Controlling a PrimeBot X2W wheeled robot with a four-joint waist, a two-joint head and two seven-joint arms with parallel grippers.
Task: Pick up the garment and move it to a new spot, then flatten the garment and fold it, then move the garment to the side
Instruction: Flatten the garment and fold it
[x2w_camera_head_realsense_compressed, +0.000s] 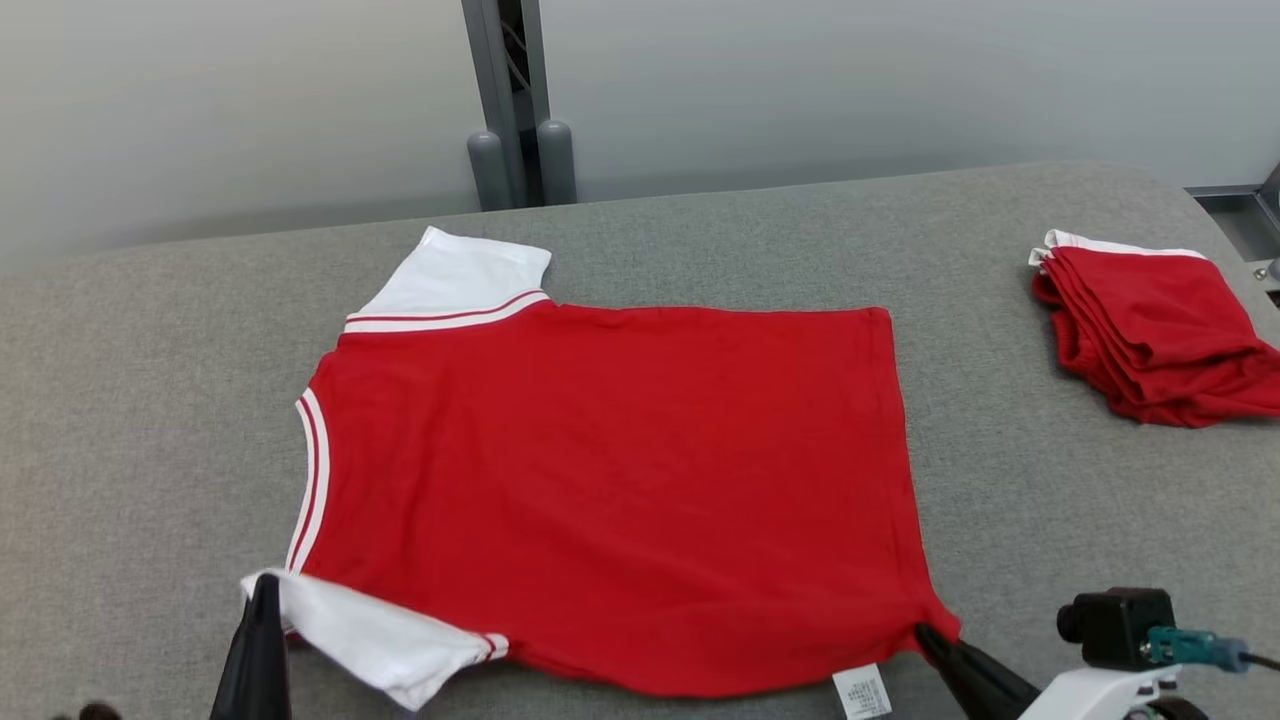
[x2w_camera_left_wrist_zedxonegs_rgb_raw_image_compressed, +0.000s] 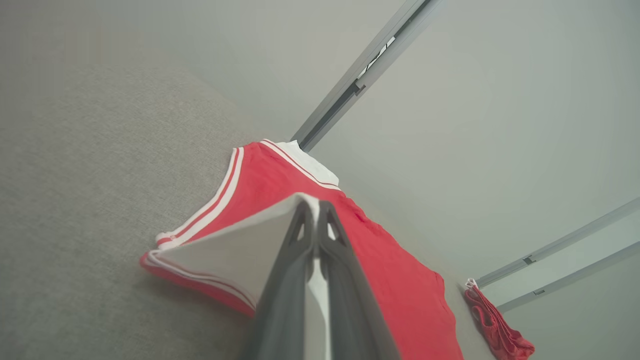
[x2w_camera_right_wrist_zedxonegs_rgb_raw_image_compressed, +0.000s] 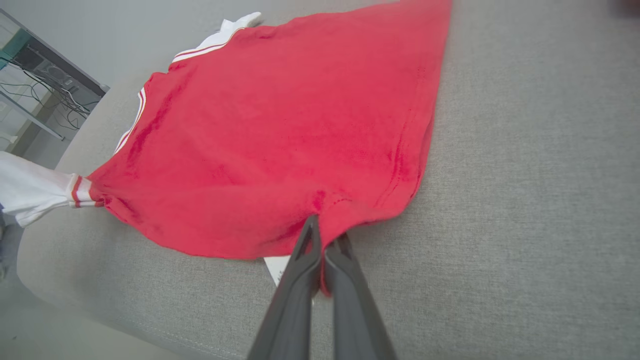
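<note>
On the table (x2w_camera_head_realsense_compressed: 1050, 520): grey cloth top; the red garment (x2w_camera_head_realsense_compressed: 610, 480) lies spread over the middle, neck edge toward the robot's left, hem toward its right
neck edge (x2w_camera_head_realsense_compressed: 312, 480): white and red striped trim; lying flat
left tool (x2w_camera_head_realsense_compressed: 264, 585): at the near left of the head view; fingers together, clamped on the tip of the near sleeve; in the left wrist view white cloth is drawn up to the fingertips
right tool (x2w_camera_head_realsense_compressed: 928, 635): at the near right; fingers together, pinching the near hem corner of the garment; in the right wrist view the red cloth puckers at the tips
near sleeve (x2w_camera_head_realsense_compressed: 380, 640): white, with red and white stripes where it meets the red body; pulled out toward the near left
far sleeve (x2w_camera_head_realsense_compressed: 465, 275): white; flat on the table at the garment's far left corner
tag (x2w_camera_head_realsense_compressed: 862, 692): white; sticks out from under the near hem, just beside the right tool
folded pile (x2w_camera_head_realsense_compressed: 1150, 335): red cloth with a white edge; at the far right of the table, well apart from the garment
post (x2w_camera_head_realsense_compressed: 515, 110): grey upright behind the table, against a pale wall
</note>
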